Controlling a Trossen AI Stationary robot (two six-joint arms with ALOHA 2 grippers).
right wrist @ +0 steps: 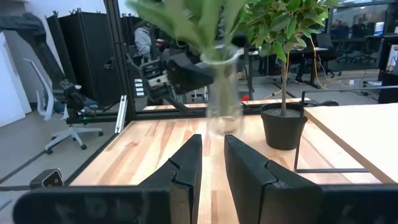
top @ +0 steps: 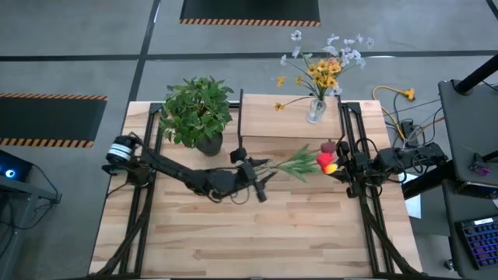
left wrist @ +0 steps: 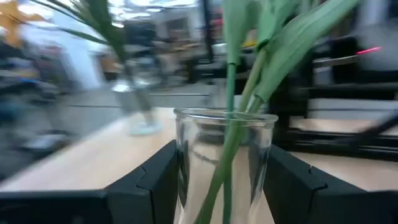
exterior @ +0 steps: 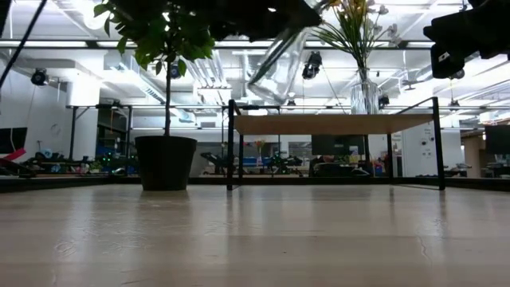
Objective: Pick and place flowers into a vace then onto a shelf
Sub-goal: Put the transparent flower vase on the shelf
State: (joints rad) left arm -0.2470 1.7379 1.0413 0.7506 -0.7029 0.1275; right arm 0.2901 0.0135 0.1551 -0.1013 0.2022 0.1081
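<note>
The left claw (top: 247,176) hangs above the middle of the counter (top: 257,233), its dark fingers (left wrist: 155,180) pinching a clear glass vase (left wrist: 224,165) from both sides. The vase is lifted clear of the counter and leans over (in the low view it shows tilted, high up beside the shelf). In it stand the flowers (top: 307,162): green stems run down through the glass, while the leafy bunch reaches toward the right arm and ends in a red, a yellow and a maroon tulip head.

The right claw (top: 348,169) sits at the counter's right edge, just beside those tulip heads, its fingers (right wrist: 186,168) a little spread with nothing between them.

Behind the held vase is the shelf (top: 268,120), a pale wooden riser on a dark frame. On its far right corner stands a second glass vase (top: 317,109) with yellow clusters and pale sprigs. A potted plant (top: 198,113) in a dark pot stands on the counter just left of the shelf.
</note>
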